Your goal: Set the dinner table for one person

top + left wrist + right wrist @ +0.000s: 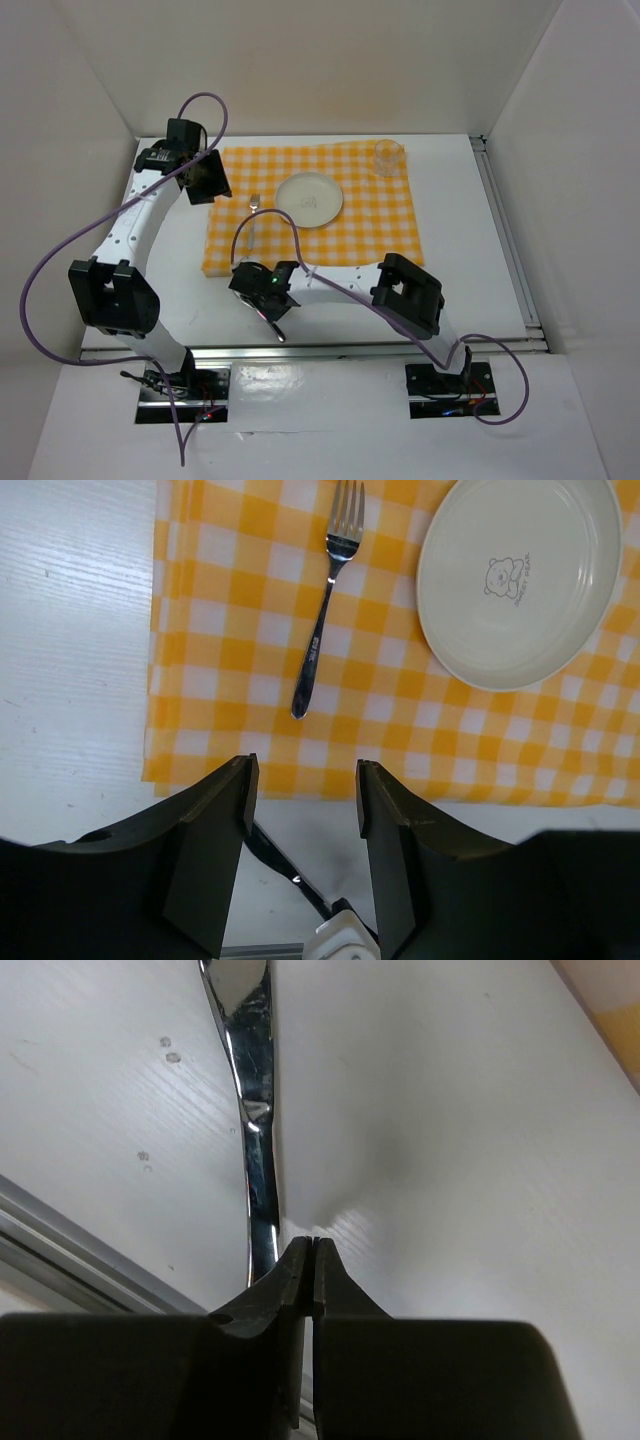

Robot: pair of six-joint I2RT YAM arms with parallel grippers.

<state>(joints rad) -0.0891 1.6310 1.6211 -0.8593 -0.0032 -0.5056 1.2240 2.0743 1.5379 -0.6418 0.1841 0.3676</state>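
A yellow-and-white checked cloth (370, 230) lies on the white dinner table (460, 200). A cream plate (309, 198) sits on it, with a fork (254, 203) to its left and a clear glass (388, 157) at the far right corner. My left gripper (205, 180) hovers open over the cloth's left edge; its wrist view shows the fork (326, 610) and plate (520, 575) beyond the empty left gripper (305, 770). My right gripper (313, 1245) is shut low over the table's near part. A shiny metal utensil (255, 1130) lies along the outside of its left finger, not between the jaws.
A metal rail (330, 350) runs along the table's near edge, just in front of the utensil's end (280, 335). White enclosure walls stand at the back and both sides. Purple cables (60, 260) loop from the arms. The right arm's elbow (408, 292) rests at the cloth's near right corner.
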